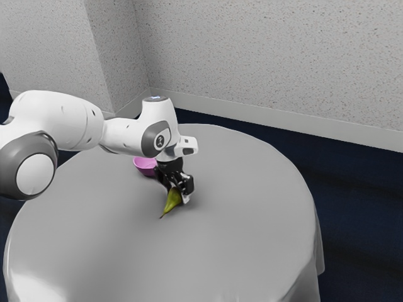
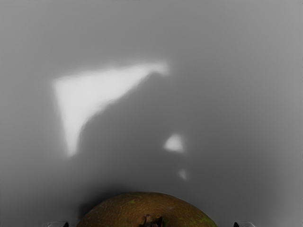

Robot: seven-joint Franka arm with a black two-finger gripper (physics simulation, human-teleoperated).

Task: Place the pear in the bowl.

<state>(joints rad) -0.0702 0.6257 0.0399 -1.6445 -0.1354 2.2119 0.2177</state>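
Observation:
My gripper (image 1: 178, 191) points down at the green pear (image 1: 172, 201), with one finger beside the pear's thick end. The pear's thin stem end points toward the exterior view's lower left. In the wrist view the pear (image 2: 147, 208) shows its brownish blossom end at the lower edge, and the tips of my gripper (image 2: 150, 224) stand open on either side, with a narrow gap to each. The pink bowl (image 1: 145, 165) is on the table behind the gripper, partly hidden by it. Whether the pear touches the table is hard to tell.
A round table with a grey cloth (image 1: 252, 220) carries these things. Its rounded edge lies toward the exterior view's right, and a speckled wall (image 1: 271, 56) rises beyond. Bright light patches (image 2: 90, 94) fall on the cloth near the pear.

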